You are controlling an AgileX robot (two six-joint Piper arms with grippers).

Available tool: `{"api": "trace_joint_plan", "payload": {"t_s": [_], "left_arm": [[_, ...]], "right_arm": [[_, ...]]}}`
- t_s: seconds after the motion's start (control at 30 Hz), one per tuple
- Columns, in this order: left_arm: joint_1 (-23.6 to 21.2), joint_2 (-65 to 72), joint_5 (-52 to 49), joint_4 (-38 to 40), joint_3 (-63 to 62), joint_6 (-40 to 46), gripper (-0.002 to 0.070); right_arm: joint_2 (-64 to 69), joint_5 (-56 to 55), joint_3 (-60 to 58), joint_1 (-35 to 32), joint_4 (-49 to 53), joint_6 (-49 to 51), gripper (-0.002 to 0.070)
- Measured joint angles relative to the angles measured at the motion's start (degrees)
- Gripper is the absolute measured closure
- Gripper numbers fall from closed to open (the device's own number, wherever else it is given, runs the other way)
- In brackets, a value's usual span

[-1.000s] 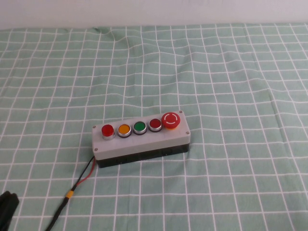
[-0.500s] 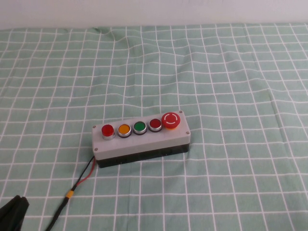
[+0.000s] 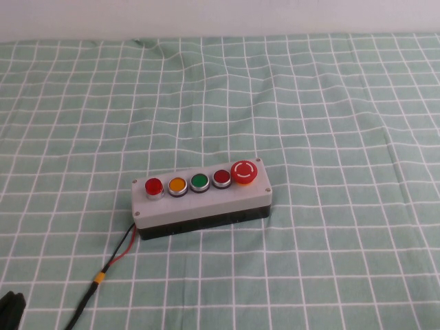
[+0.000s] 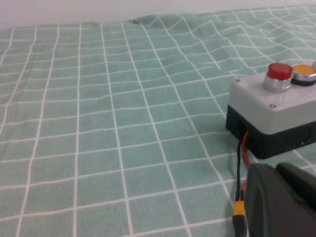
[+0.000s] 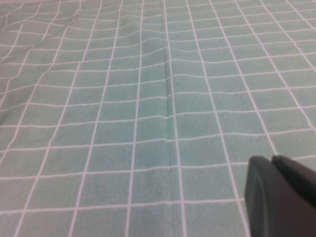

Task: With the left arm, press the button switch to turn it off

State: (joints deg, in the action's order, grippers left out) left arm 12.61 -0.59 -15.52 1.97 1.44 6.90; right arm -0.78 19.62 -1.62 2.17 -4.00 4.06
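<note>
left gripper (image 4: 279,200), right gripper (image 5: 276,195), five buttons (image 3: 199,182)

Left claw (image 3: 9,308) low at the near-left corner (right claw (image 5: 281,195) only in its wrist view).

Left gripper (image 3: 9,306) cropped at 7 o'clock corner, fingers unreadable. Right gripper (image 5: 281,197) cropped too. Cable (image 3: 93,289) cut at bottom edge.

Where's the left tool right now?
High view: left tool sits at the near-left corner, short of the switch box, beside its cable. Right tool shows only in its wrist view.
</note>
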Motion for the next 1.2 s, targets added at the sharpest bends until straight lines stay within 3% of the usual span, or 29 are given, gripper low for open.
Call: {"api": "trace_joint_plan", "payload": {"t_s": [0.3,1.2], "left_arm": [[-1.6,0.0,-6.58,-0.24,0.0,-0.01,0.0677],[-1.72,-0.1,-6.77,-0.24,0.0,-0.09,0.0677]], "right_arm": [[0.0,0.0,0.0,0.0,0.0,0.0,0.0694],[0.0,0.0,0.0,0.0,0.0,0.0,0.0694]]}}
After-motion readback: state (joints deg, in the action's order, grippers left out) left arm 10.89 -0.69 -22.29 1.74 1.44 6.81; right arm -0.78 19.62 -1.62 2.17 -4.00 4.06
